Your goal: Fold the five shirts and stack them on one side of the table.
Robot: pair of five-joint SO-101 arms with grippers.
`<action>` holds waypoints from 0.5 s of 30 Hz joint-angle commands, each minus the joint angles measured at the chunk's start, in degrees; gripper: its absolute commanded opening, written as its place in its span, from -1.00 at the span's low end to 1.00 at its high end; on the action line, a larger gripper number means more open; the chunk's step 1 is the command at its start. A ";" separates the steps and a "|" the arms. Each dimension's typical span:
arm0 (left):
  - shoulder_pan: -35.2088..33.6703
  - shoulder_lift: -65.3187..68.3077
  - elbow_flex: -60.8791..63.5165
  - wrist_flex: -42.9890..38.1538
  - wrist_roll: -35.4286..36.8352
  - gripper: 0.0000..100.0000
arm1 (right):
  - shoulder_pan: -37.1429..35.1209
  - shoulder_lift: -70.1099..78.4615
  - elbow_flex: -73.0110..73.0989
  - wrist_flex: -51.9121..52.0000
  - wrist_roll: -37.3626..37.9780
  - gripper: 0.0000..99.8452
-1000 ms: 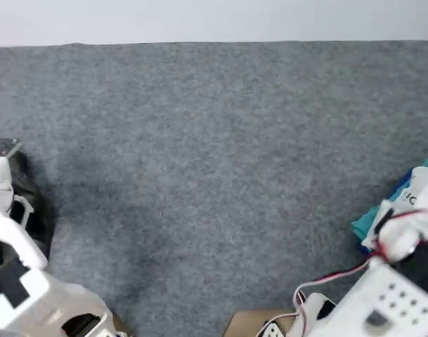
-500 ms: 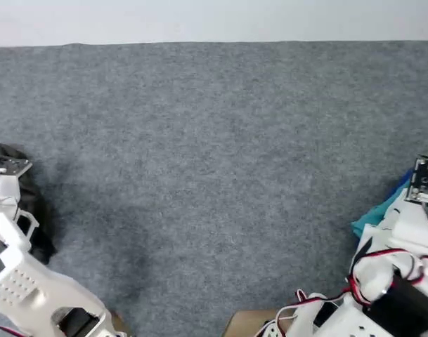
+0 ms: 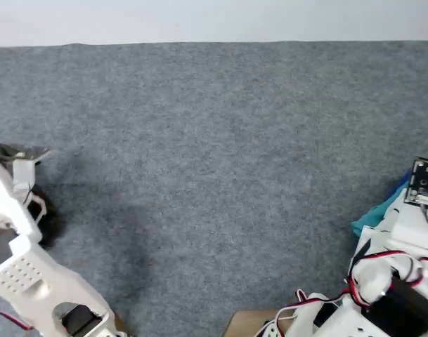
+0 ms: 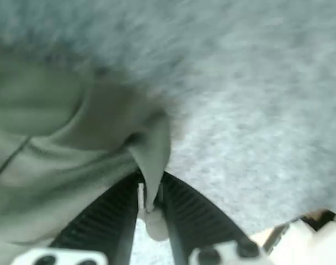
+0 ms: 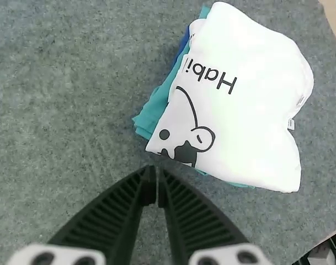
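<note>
My left gripper (image 4: 150,200) is shut on a fold of an olive-grey shirt (image 4: 57,149), pinched between its black fingers over the grey mat. In the high view the left arm (image 3: 17,232) stands at the table's left edge, with dark cloth (image 3: 43,217) showing beside it. My right gripper (image 5: 155,190) is shut with nothing in it, hovering above the mat just short of a stack of folded shirts: a white printed shirt (image 5: 239,99) on top of a teal one (image 5: 151,113). The stack's teal edge (image 3: 372,217) shows at the right edge in the high view.
A grey felt mat (image 3: 221,154) covers the table, its wide middle bare. A tan board (image 3: 252,324) lies at the front edge between the arms. Red and white cables (image 3: 333,284) hang from the right arm.
The left arm has lowered its gripper and closed it on the dark shirt at the left edge. The right arm pulled back from the stack, then held still.
</note>
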State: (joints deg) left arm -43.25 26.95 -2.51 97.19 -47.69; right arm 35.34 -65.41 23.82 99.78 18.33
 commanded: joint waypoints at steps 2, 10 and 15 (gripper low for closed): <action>2.64 -4.92 -5.41 3.16 2.02 -1.00 | -0.40 -0.57 -0.35 0.84 0.26 -0.98; 19.60 -25.14 -0.75 3.16 13.63 -1.00 | -0.66 -0.48 -0.26 0.84 -3.52 -0.98; 34.64 -33.05 -0.48 3.16 23.82 -1.00 | -0.66 -0.31 -0.26 0.75 -3.52 -0.98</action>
State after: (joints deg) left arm -17.58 -0.22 -2.77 98.77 -29.14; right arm 35.34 -65.41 23.82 99.78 15.52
